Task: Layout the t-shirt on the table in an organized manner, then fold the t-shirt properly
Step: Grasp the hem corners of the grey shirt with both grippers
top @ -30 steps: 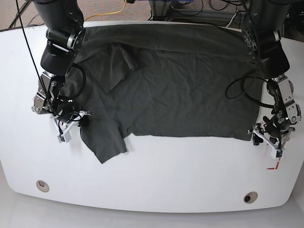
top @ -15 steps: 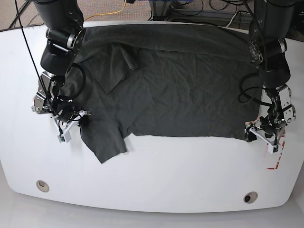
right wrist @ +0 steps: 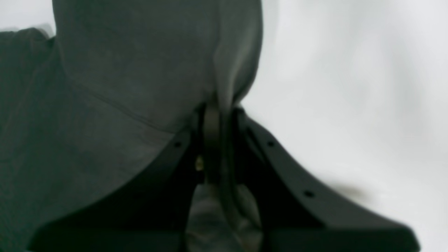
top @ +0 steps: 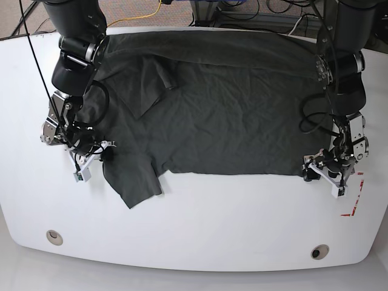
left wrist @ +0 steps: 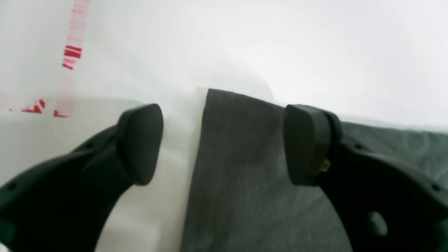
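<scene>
the wrinkled dark charcoal-grey cotton t-shirt (top: 224, 109) lies spread on the glossy white surface (top: 200, 224). the left gripper (left wrist: 224, 143), low at the hem corner, has its jaws spread astride the edge. the right gripper (right wrist: 218, 115) is pinching sleeve fabric. both wrist views are blurred; the pinch point is partly hidden.

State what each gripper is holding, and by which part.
Right gripper: shut on the dark charcoal-grey t-shirt, pinching a fabric fold by its sleeve. Left gripper: open astride the shirt's hem corner, holding nothing.
</scene>
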Available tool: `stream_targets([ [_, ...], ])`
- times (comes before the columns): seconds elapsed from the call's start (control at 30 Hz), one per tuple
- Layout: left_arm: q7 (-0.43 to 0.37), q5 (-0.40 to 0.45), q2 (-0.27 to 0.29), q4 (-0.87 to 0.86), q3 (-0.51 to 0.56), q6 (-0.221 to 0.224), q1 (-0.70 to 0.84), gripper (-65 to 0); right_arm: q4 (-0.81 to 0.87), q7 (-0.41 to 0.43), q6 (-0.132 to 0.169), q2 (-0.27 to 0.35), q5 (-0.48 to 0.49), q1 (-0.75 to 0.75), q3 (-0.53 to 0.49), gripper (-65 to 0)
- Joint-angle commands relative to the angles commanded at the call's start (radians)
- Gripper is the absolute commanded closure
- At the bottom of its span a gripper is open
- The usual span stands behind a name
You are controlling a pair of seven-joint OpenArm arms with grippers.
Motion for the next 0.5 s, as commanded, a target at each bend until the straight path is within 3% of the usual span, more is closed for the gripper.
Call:
stream_targets([
  [0.13,0.000,0.000,0.014,0.005,0.000,0.000,0.012,-47.4,0.000,0.000,0.000,0.000,0.000,0.000,0.000,-3.2],
  [0.33,0.000,0.000,0.035,0.005,0.000,0.000,0.017,-22.8,0.000,0.000,0.000,0.000,0.002,0.002,0.000,-3.2],
  [0.5,-0.005,0.000,0.041,0.005,0.000,0.000,0.020,-13.1,0.000,0.000,0.000,0.000,0.002,0.002,0.000,-3.2],
])
